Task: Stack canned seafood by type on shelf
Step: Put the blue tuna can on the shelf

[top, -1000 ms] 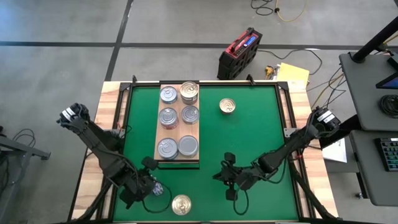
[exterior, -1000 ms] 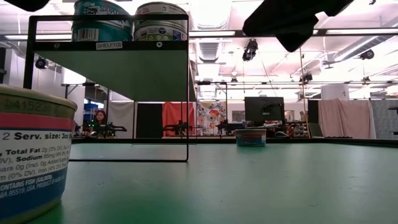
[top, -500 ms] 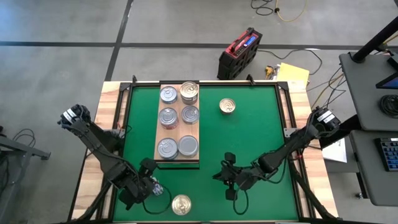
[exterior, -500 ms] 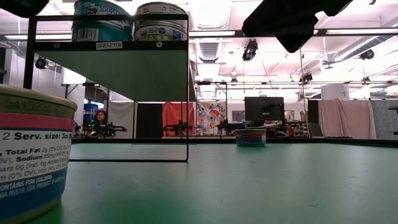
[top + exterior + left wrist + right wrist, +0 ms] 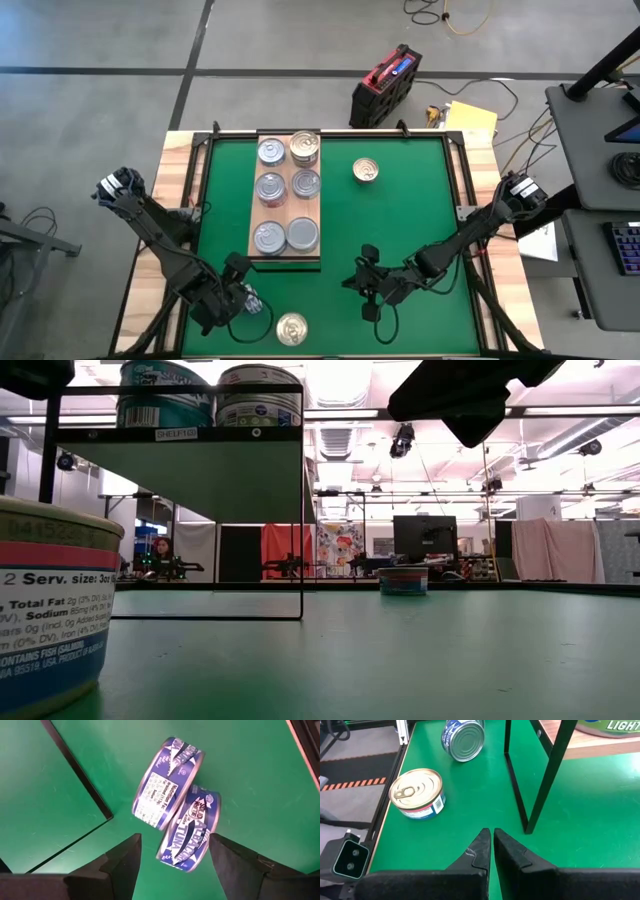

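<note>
Tins sit six to the wooden shelf point(image 5: 287, 205), paired in three rows on its top: five silver lids and one gold-lidded tin point(image 5: 304, 148) at the far end. Another gold-lidded can point(image 5: 366, 171) stands alone on the green surface point(image 5: 400, 215) to the shelf's right, and a third gold-lidded can point(image 5: 292, 328) stands near the front edge. The left gripper point(image 5: 172, 851) hovers at the front left corner, its fingers apart, with two blue-labelled tuna cans point(image 5: 170, 780) lying on their sides and touching just ahead of it. The right gripper point(image 5: 492, 840) waits low over the surface's front right part, fingers pressed together, holding nothing.
</note>
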Tool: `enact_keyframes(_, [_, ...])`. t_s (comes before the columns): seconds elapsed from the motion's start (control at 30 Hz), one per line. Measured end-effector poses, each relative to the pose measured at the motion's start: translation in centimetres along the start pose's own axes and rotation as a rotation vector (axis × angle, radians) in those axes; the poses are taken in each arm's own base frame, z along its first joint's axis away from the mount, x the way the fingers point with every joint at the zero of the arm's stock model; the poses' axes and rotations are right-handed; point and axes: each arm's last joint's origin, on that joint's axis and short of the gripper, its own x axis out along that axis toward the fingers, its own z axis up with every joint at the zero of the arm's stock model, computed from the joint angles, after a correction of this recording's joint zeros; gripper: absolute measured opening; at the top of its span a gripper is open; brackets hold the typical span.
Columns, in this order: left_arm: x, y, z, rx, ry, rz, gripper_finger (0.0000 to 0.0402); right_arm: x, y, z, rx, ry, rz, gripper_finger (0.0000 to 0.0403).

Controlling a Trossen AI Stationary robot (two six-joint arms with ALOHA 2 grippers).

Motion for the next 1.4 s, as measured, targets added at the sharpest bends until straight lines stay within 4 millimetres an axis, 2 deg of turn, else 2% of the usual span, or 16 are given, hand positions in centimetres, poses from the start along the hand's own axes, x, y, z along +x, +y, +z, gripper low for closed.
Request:
enact_keyframes(0.43, [0.3, -1.7, -0.4, -0.053, 0.025, -0.066, 0.0217, 0.0, 0.0, 0.0, -0.001, 0.001, 0.000, 0.0013])
enact_keyframes(1.4, [1.6, -1.4, -1.0, 0.036, 0.018, 0.014, 0.0217, 0.0, 0.0, 0.0, 0.018, 0.001, -0.001, 0.0013])
